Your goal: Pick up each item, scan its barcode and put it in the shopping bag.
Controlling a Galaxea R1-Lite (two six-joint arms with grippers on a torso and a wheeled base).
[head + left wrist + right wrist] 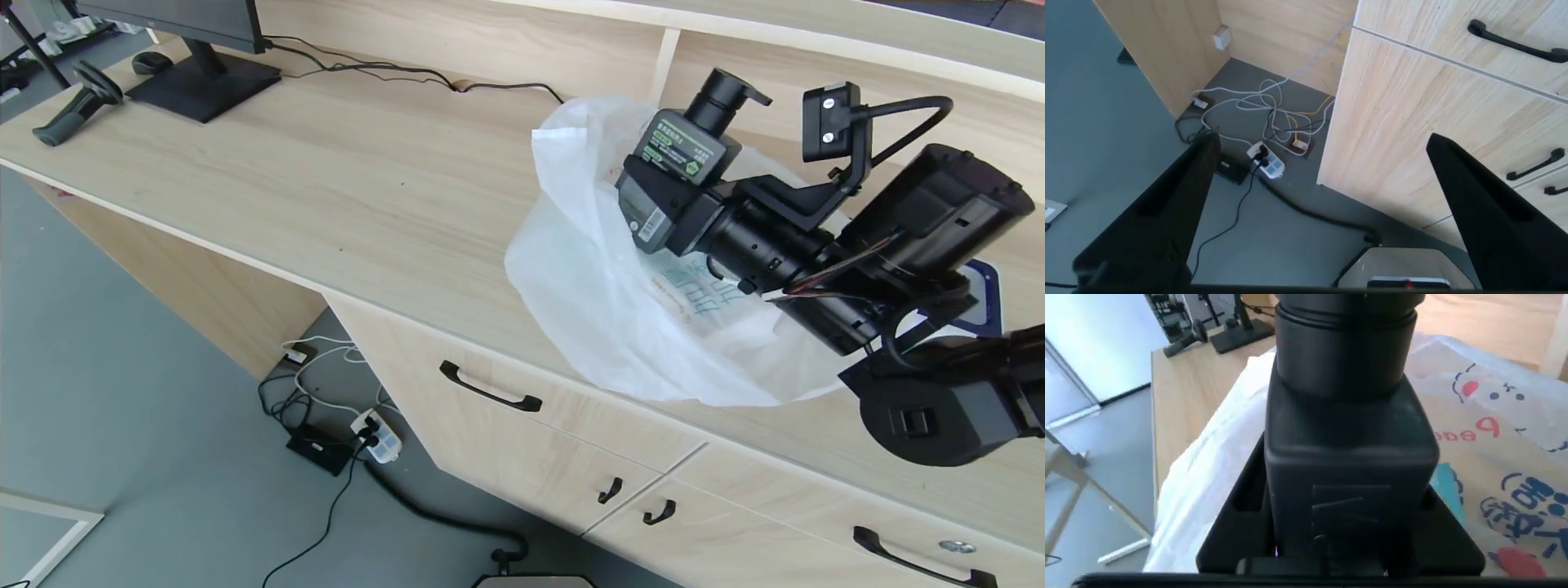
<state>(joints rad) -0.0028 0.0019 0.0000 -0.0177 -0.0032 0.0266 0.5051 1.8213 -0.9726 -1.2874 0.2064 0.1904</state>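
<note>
Left gripper [1323, 145] spread wide, holding nothing, above floor cables [1264, 113]. Right gripper [673, 175] over the white shopping bag [604, 327], centre-right of head frame; it holds a dark bottle.

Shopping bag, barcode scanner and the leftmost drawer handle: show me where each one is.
shopping bag [588, 327], head view, on its white front wall.
barcode scanner [76, 108], head view, on its grey grip.
leftmost drawer handle [490, 394], head view, on the middle of the bar.
</note>
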